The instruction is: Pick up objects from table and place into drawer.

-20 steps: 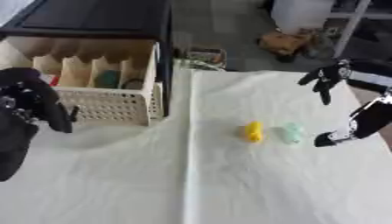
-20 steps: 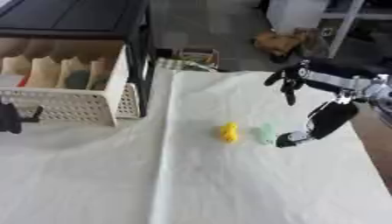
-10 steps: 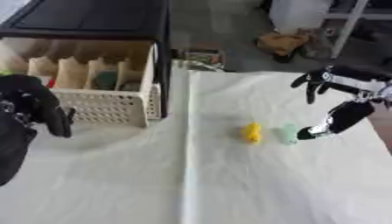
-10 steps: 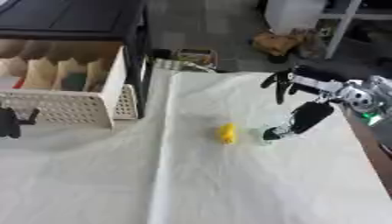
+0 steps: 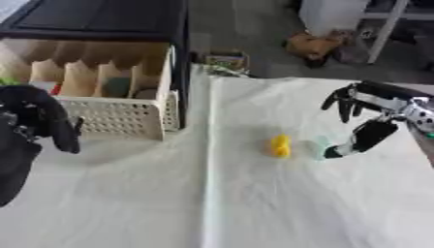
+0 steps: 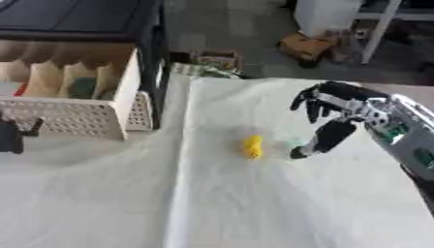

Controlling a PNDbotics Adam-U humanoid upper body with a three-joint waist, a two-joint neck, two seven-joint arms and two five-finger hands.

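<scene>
The right hand [image 5: 373, 123] has descended over the pale green object [image 5: 318, 147], thumb tip still above it, fingers [image 5: 343, 104] spread and not yet closed. The grasp is imminent. A yellow object [image 5: 279, 145] lies just beside. The left hand [image 5: 38, 121] idles, open, before the drawer [image 5: 161, 116].

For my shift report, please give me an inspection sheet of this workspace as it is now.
Surface: table under a white cloth, creased.
Job's things: yellow object and pale green object side by side on the cloth; drawer, open, with dividers and a few items inside.
Clutter: nothing seen on the cloth.
Hands: right hand over the pale green object, thumb still above it, holding nothing; left hand in front of the drawer, fingers open.
Cables: nothing seen.
Surroundings: brown object on the floor.
</scene>
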